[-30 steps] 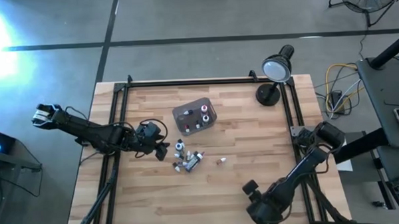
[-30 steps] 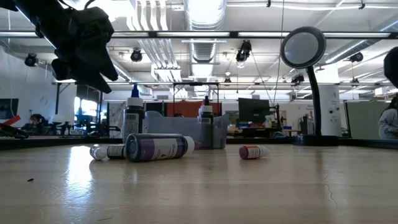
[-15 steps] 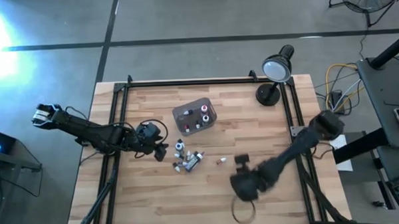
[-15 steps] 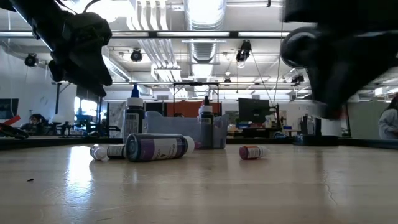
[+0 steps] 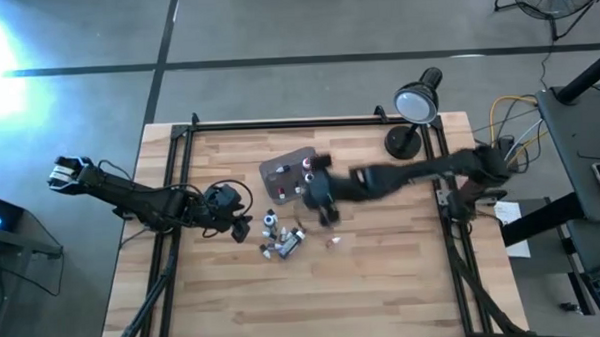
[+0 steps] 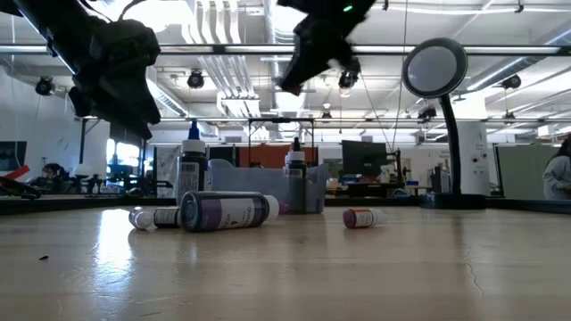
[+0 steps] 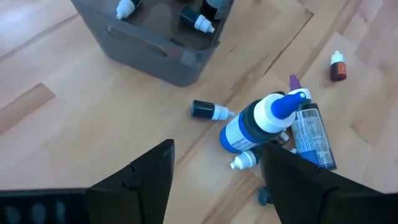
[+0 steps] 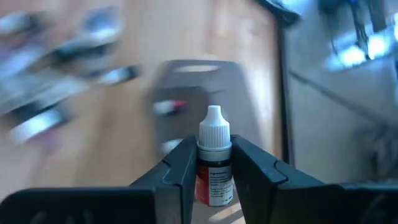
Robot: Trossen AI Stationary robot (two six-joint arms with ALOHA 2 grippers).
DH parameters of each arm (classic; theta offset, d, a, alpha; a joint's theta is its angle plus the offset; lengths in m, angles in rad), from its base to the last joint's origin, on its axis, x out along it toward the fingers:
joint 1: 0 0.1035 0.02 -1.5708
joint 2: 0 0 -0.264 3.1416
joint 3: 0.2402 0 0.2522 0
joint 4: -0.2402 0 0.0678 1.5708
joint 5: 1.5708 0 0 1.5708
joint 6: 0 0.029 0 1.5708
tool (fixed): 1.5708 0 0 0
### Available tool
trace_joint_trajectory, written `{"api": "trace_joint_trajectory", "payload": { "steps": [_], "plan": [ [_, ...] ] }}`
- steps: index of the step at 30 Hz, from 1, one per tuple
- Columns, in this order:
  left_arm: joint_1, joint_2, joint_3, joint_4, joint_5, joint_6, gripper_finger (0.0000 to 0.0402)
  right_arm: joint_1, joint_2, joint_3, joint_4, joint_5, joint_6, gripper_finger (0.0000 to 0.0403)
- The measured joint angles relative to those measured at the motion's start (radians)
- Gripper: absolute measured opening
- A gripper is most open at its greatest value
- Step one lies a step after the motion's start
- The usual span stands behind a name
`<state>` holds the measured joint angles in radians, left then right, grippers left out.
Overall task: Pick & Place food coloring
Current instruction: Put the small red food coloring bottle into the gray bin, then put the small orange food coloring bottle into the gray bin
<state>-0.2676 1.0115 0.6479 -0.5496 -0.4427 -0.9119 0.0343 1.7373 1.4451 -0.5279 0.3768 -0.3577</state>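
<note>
The food coloring is a cluster of tiny bottles [image 5: 282, 237] lying and standing on the wood, with one stray bottle [image 5: 333, 242] to its right. A few more stand in the grey square tub [image 5: 293, 174]. My left gripper [image 5: 238, 219] hovers open just left of the cluster; the left wrist view shows a blue-capped bottle [image 7: 268, 119] standing upright ahead of its fingers. My right gripper [image 8: 213, 168] is shut on one small white-capped bottle [image 8: 213, 177]. It hangs high over the table [image 6: 319, 36] by the tub's right side [image 5: 323, 196]. My right gripper pinches the small bottle by its labelled body [image 8: 213, 182], just below the cap, between its two fingers [image 8: 180, 171]. The white cap [image 8: 213, 127] sticks out past the fingertips. The bottle is lifted clear of the table.
A black desk lamp [image 5: 410, 115] stands at the far right corner of the table. A dark frame rail [image 5: 308, 121] runs along the far edge. Bare wood [image 5: 315, 298] lies along the near side.
My right arm has swung fast from the table's near right corner to the middle. It has stretched out and ended high beside the tub. The bottles on the table and the tub have not moved.
</note>
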Motion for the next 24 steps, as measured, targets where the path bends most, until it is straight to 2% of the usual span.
{"api": "trace_joint_trajectory", "payload": {
  "steps": [4, 8, 11, 15, 19, 24],
  "plan": [
    [-0.001, 0.000, 0.000, -0.004, 0.000, -0.032, 0.0213, -0.130, 0.119, 0.171, -0.052, -0.072, 0.121, 0.0084],
    [-0.002, 0.000, 0.000, -0.004, 0.000, -0.039, 0.0213, -0.192, 0.248, 0.368, -0.175, -0.138, 0.182, 0.0099],
    [-0.002, 0.000, 0.000, -0.005, 0.000, -0.051, 0.0213, -0.206, 0.331, 0.510, -0.306, -0.198, 0.217, 0.0128],
    [-0.002, 0.000, -0.003, -0.004, 0.000, -0.074, 0.0213, -0.204, 0.401, 0.644, -0.472, -0.199, 0.219, 0.0179],
    [-0.002, 0.000, -0.016, -0.008, 0.000, -0.086, 0.0213, -0.189, 0.392, 0.671, -0.580, -0.232, 0.197, 0.0220],
    [-0.002, 0.000, -0.021, -0.006, -0.001, -0.079, 0.0213, -0.125, 0.295, 0.533, -0.651, -0.285, 0.167, 0.0245]
  ]
}}
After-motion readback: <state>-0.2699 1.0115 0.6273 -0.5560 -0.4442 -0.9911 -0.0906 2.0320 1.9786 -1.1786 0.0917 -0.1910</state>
